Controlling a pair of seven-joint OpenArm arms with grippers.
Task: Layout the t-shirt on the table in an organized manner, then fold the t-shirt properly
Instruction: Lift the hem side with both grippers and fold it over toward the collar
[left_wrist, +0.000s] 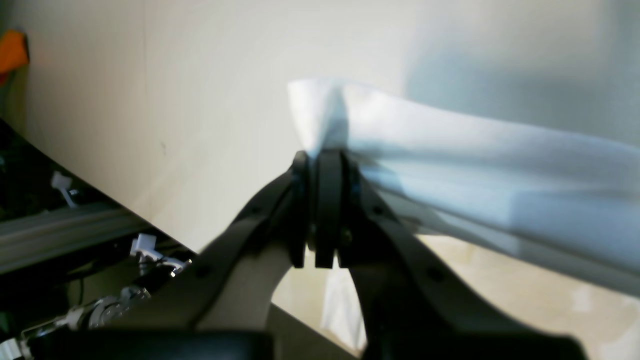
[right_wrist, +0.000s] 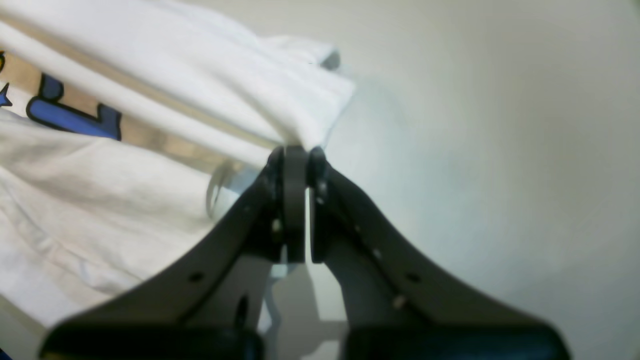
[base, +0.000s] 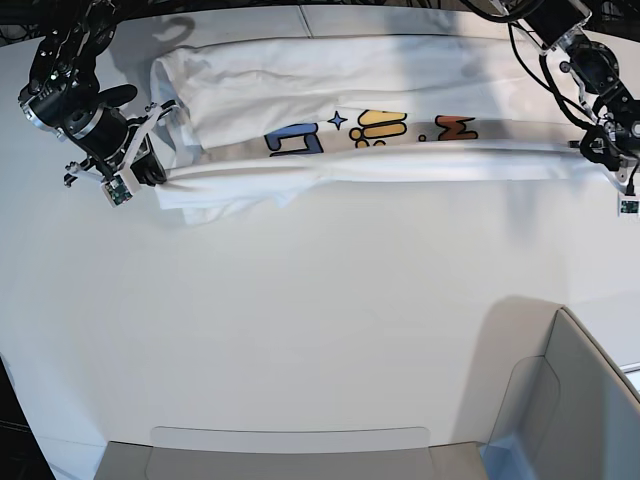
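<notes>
A: How do the jaws of the left gripper (left_wrist: 325, 155) stand?

B: Pressed together, with a bunched edge of the white short-sleeved cloth t-shirt (left_wrist: 450, 165) pinched at their tips. In the left wrist view the cloth fans out above the black fingers (left_wrist: 300, 200) and runs off to the right as a taut, lifted band.

A: And the right gripper (right_wrist: 296, 150)?

B: The same: its jaws are closed on a gathered fold of the shirt. In the right wrist view the fabric stretches away up and to the left from the tips, and part of a blue bubble letter (right_wrist: 70, 115) with a dark outline shows beneath the lifted fold.

A: Where does the shirt lie overall?

B: In the base view it stretches sideways across the far part of the large plain white smooth table (base: 320, 330), between the two arms. Its near edge is pulled into a straight ridge running from one gripper to the other, folded over the rest of the cloth. Behind the ridge the print shows: a blue letter, a small blue star (base: 338, 120), a yellow letter (base: 378, 127) and an orange one (base: 455, 126).

A: Anything else on that side?

B: A grey bin-like corner piece (base: 570, 410) stands at the near corner, well apart from the shirt. The left wrist view is blurred, so finer detail of the cloth cannot be told there.
</notes>
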